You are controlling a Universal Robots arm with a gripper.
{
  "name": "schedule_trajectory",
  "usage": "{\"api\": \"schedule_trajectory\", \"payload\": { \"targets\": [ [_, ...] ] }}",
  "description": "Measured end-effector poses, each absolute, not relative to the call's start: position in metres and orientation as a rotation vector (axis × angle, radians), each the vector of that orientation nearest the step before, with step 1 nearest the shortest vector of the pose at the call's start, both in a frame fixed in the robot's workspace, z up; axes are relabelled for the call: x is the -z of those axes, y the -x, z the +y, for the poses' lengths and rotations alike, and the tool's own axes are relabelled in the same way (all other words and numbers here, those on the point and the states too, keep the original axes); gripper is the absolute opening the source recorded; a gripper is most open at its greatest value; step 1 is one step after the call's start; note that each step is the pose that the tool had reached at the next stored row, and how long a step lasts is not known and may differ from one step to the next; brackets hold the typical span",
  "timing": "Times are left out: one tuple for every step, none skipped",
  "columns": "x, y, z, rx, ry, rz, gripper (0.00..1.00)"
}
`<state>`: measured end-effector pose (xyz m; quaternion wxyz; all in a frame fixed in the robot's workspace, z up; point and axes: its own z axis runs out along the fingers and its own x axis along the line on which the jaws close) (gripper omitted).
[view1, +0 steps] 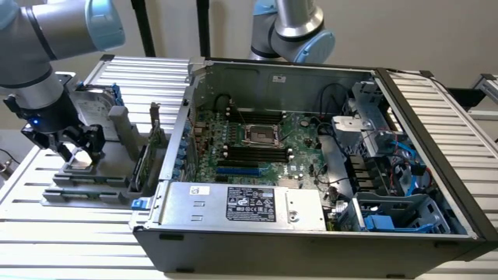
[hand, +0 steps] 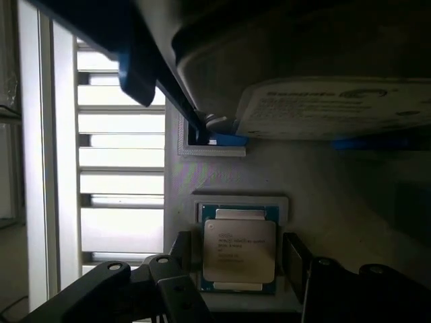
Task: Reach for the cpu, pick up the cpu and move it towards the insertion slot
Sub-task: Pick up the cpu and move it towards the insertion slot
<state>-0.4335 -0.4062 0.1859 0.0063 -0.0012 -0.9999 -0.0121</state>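
The black two-fingered gripper (view1: pixel 79 153) on the grey-and-blue arm is seen low over a grey plastic fixture tray (view1: pixel 86 195). The tray is set on the white slatted desk (view1: pixel 70 245), at the exterior view's left of the open black computer case (view1: pixel 311 248). The small flat square cpu (hand: pixel 239 249), with a silver-grey metal lid and a thin greenish-dark rim, is found lying flat and lid up in a shallow square recess of that tray. It sits directly beneath the gripper, just beside an upright silver hard drive (hand: pixel 337 111) with a white label. In the wrist view the jaws are noted as spread wide and nothing is held. One of the dark fingers (hand: pixel 296 259) is placed at each of two opposite edges of the chip, so the cpu is centred between them. A thin strip of recess frame is visible between each finger and the chip edge, so they are judged close but not clamped; actual contact cannot be confirmed. The chip is nearly square, and its slightly longer side is judged to run along the finger faces, so the closing line crosses the shorter span. The insertion slot (view1: pixel 260 135), a square socket with a silvery frame and dark centre, is seen on the green motherboard (view1: pixel 304 149) inside the case. It lies well apart from the gripper, toward the exterior view's right, with the case's side wall standing between the tray and the board. The reach is judged done and the lift not yet made.
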Motion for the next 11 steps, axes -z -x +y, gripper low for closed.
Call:
{"api": "schedule_trajectory", "payload": {
  "targets": [
    [-0.1859,0.4336,-0.4060,0.037,0.004,-3.128,0.65],
    [-0.1859,0.4336,-0.4059,0.036,0.004,-3.128,0.65],
    [-0.1858,0.4335,-0.4056,0.036,0.004,-3.128,0.65],
    [-0.1857,0.4332,-0.4055,0.036,0.004,-3.128,0.65],
    [-0.1856,0.4332,-0.4055,0.036,0.004,-3.128,0.65],
    [-0.1855,0.4330,-0.4055,0.036,0.004,-3.128,0.65],
    [-0.1854,0.4329,-0.4055,0.036,0.004,-3.128,0.65],
    [-0.1853,0.4328,-0.4055,0.036,0.004,-3.128,0.65],
    [-0.1850,0.4327,-0.4055,0.036,0.004,-3.128,0.65],
    [-0.1849,0.4327,-0.4055,0.036,0.004,-3.128,0.65],
    [-0.1848,0.4327,-0.4055,0.036,0.004,-3.128,0.65]
  ]
}}
